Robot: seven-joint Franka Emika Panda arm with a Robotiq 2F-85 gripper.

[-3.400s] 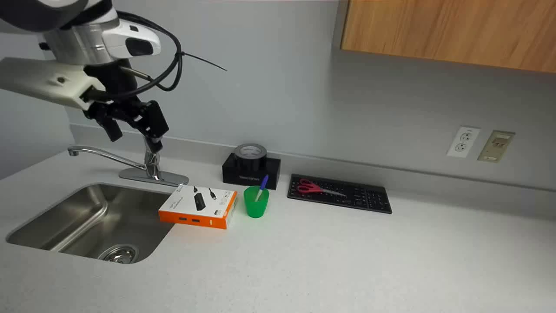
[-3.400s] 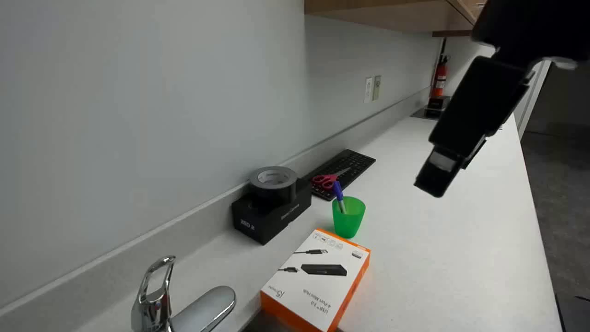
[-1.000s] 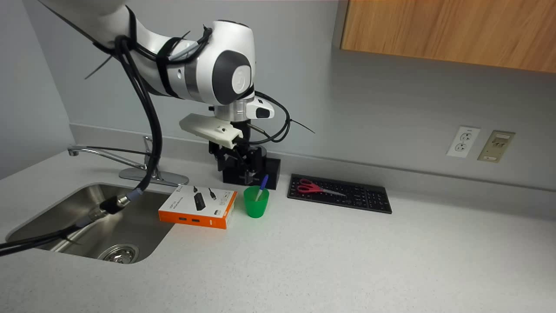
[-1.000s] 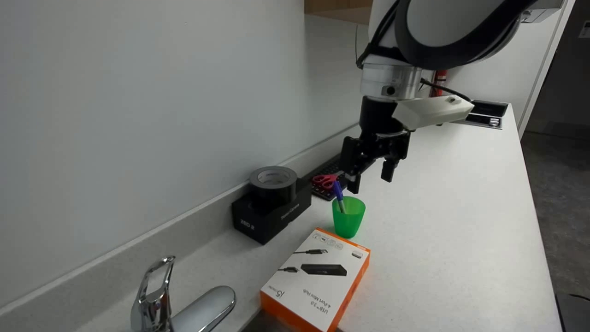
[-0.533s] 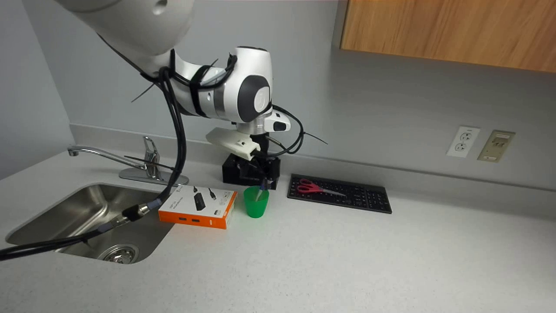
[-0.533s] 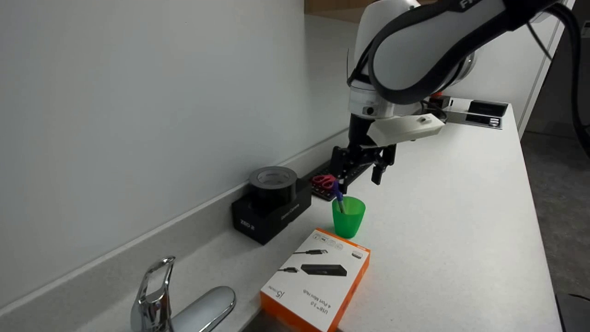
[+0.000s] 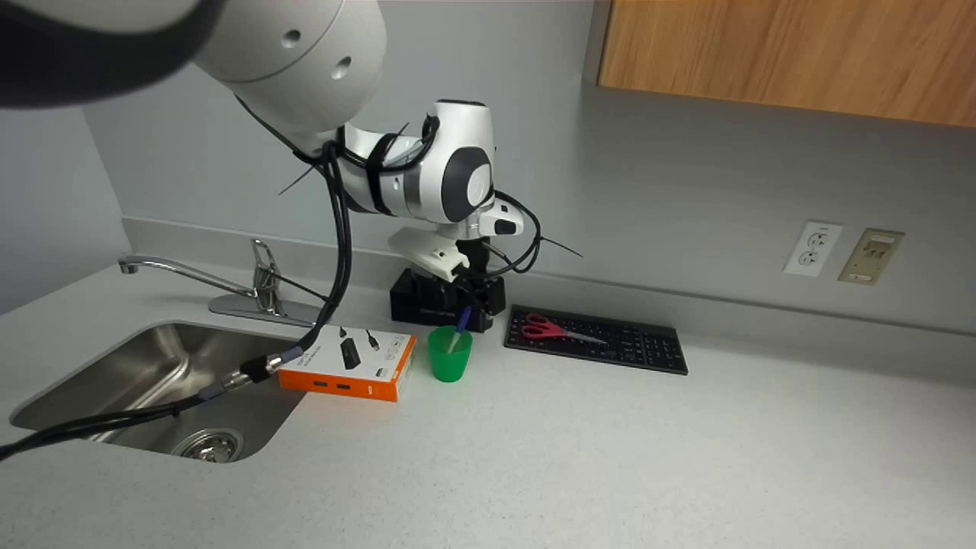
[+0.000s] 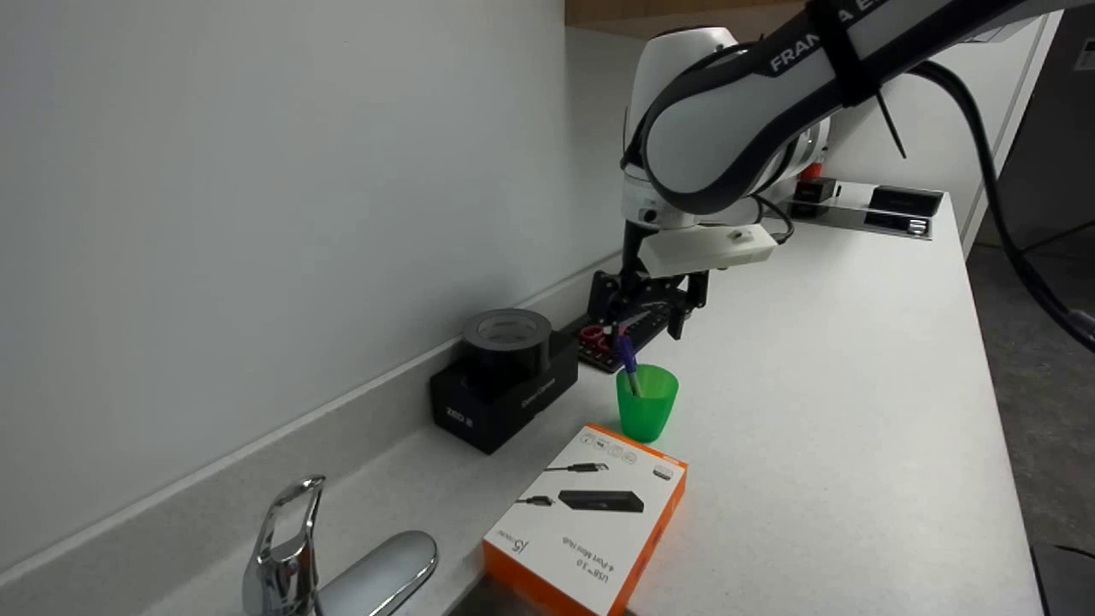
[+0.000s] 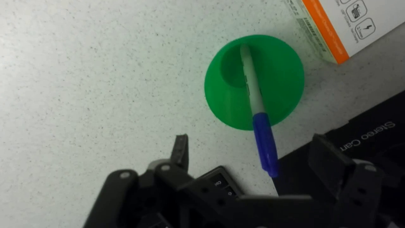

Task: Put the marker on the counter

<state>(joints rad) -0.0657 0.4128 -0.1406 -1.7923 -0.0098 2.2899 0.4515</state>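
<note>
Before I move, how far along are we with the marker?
Done: the open end effector hovers near the green cup. In hand: alignment, apparently; in the wrist view the marker shows its blue cap between the fingers, ungripped. Left: the marker leans in the cup; gripping, lifting and laying it on the counter remain.

Indoor light, three views: soft, subdued and mostly even.
We list light from above, judged by the broad shadow on the wall [image 7: 724, 168] under the cabinet [image 7: 793, 57] in both exterior views; glints on the chrome faucet [image 8: 287, 573]; in an exterior view, pale streaks in the steel sink [image 7: 137, 366]. We enter the counter [image 8: 855, 411] as near-white, the floor [image 8: 1048, 428] beyond it as deep shade. Wrist view: brightest at the left edge, darkest at lower right; gripper [image 9: 250, 139] dim and soft-focused, marker [image 9: 258, 109] fairly crisp. Faults in an exterior view: arm link [image 7: 84, 57] blurred at the upper left corner, black gripper parts merging with the black box [image 7: 412, 305] behind.
</note>
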